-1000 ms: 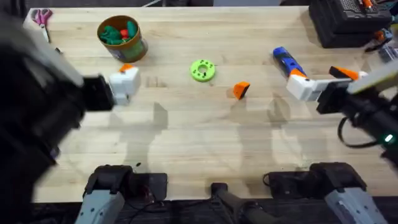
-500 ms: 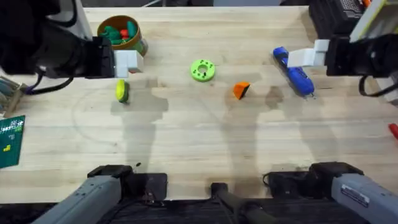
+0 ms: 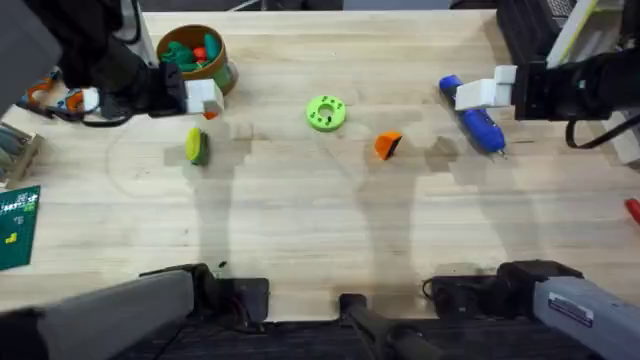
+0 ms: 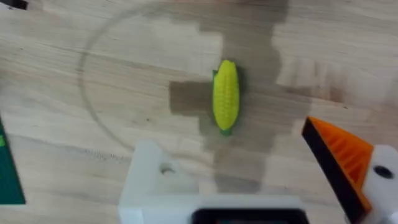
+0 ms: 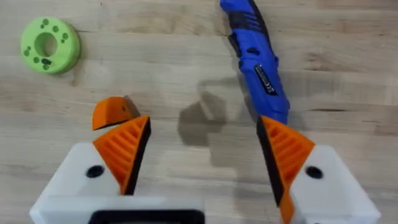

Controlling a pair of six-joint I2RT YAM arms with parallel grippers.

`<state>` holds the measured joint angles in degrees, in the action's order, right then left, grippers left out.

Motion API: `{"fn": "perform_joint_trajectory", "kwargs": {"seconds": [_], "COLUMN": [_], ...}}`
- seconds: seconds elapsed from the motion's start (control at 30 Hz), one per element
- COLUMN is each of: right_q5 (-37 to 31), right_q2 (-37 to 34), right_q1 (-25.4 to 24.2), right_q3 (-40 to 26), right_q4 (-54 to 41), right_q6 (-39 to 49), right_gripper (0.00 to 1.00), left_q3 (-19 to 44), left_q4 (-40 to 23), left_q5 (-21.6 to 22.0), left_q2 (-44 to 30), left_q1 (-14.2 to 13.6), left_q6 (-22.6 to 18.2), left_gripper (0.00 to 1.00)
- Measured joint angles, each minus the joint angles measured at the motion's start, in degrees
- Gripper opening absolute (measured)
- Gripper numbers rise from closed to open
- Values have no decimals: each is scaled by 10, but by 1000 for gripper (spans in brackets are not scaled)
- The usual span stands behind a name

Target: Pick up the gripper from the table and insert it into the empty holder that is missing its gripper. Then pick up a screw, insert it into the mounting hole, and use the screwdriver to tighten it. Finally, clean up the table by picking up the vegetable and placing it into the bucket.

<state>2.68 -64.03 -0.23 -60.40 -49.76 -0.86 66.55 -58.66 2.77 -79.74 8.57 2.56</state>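
Over the table (image 3: 320,230), both arms hover, jaws apart.

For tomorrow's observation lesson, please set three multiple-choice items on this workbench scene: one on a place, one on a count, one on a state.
1. Where does the vegetable lie?
A. in the bucket
B. on the table, near the bucket
C. on the screwdriver

2. How many orange pads does the left gripper carry?
A. one
B. two
C. none

3. How is the right gripper?
A. shut on the screwdriver
B. shut on the green disc
C. open, holding nothing

Answers: 1 B, it rests on bare wood beside the bucket. 2 A, one finger is bare white. 3 C, its orange pads stand apart over the table, the screwdriver lying beyond.
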Motion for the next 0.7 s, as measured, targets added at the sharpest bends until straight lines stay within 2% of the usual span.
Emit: {"fn": "perform_joint_trajectory", "kwargs": {"seconds": [0.17, 0.43, 0.63, 0.7], "right_q5": [0, 0, 0, 0], "right_q2": [0, 0, 0, 0], "right_q1": [0, 0, 0, 0], "right_q3": [0, 0, 0, 0], "right_q4": [0, 0, 0, 0], "right_q6": [0, 0, 0, 0], "right_gripper": [993, 994, 994, 994], "left_q3": [-54, -79, -76, -75], "left_q4": [65, 159, 169, 168], "left_q5": [-16, -37, -57, -63], "left_q2": [-46, -131, -176, -178], "left_q1": [28, 44, 48, 49], "left_q6": [-29, -51, -52, -51], "left_gripper": [993, 987, 991, 918]}}
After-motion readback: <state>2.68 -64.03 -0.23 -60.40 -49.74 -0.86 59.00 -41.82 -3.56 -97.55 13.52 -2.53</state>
